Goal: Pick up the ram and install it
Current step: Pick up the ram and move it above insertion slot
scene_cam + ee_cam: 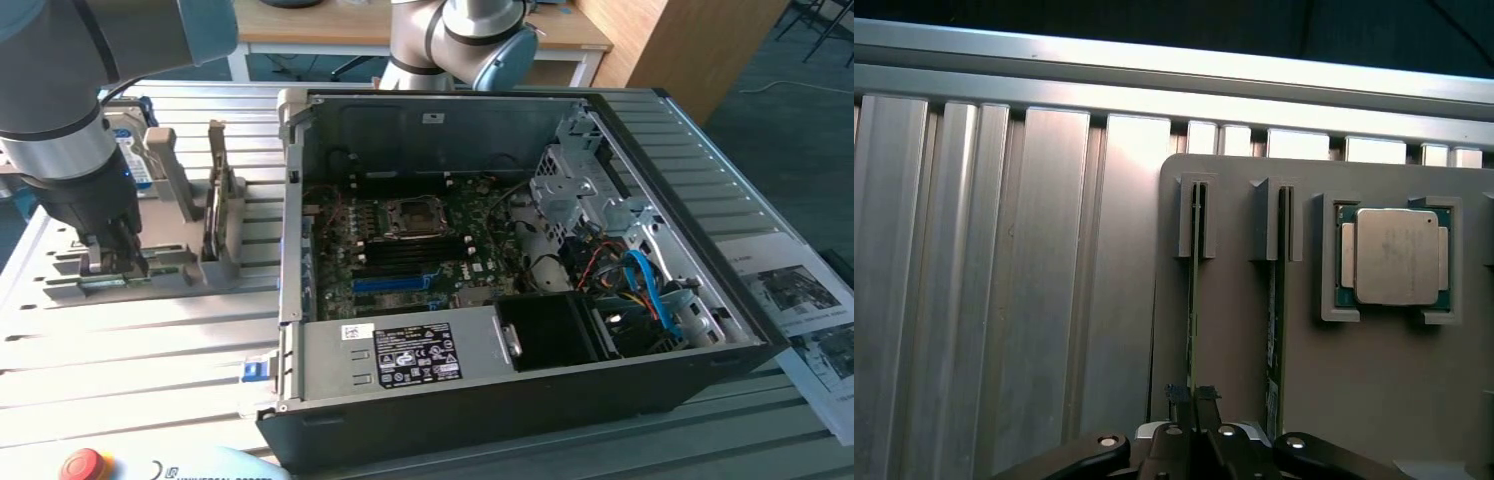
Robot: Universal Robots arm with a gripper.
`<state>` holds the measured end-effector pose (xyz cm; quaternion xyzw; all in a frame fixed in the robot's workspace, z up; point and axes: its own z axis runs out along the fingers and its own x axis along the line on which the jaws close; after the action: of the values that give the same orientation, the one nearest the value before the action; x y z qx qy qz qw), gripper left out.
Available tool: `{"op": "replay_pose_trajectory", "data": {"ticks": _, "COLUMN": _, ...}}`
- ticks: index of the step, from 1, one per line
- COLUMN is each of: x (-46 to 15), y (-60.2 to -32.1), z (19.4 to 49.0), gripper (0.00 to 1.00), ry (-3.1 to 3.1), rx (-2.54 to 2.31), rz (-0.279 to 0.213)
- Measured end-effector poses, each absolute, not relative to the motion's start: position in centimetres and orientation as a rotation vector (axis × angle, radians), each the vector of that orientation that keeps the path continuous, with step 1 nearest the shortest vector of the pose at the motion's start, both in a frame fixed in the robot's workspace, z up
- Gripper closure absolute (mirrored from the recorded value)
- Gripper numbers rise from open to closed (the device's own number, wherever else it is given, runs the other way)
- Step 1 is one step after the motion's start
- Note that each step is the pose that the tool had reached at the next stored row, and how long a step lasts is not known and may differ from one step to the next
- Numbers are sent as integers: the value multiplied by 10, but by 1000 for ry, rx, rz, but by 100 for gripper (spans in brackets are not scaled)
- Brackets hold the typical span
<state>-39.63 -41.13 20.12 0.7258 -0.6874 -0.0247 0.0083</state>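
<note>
In the wrist view the ram (1194, 300) is a thin green board seen edge-on, standing upright in a slot of the grey holder (1234, 340). My gripper (1193, 398) sits over the middle of it, its dark fingers (1177, 398) pressed against both sides of the board. A second green stick (1276, 310) stands in the neighbouring slot, untouched. In the exterior view my gripper (114, 262) is down at the holder (174, 265), at that view's left, well away from the open computer case (507, 300). The motherboard (400, 250) with its blue slot (394, 283) lies inside the case.
A silver processor (1395, 255) rests in a pocket of the holder beside the sticks. A hard drive (134, 160) stands behind my arm. Upright holder walls (220, 200) lie between me and the case. A red stop button (83, 465) and papers (801, 300) sit near the table's edges.
</note>
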Motion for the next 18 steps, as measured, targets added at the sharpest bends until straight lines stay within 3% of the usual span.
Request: {"op": "replay_pose_trajectory", "data": {"ticks": 18, "x": -396, "y": -411, "z": 206, "gripper": 88, "ry": -2164, "rx": 2254, "rz": -77}}
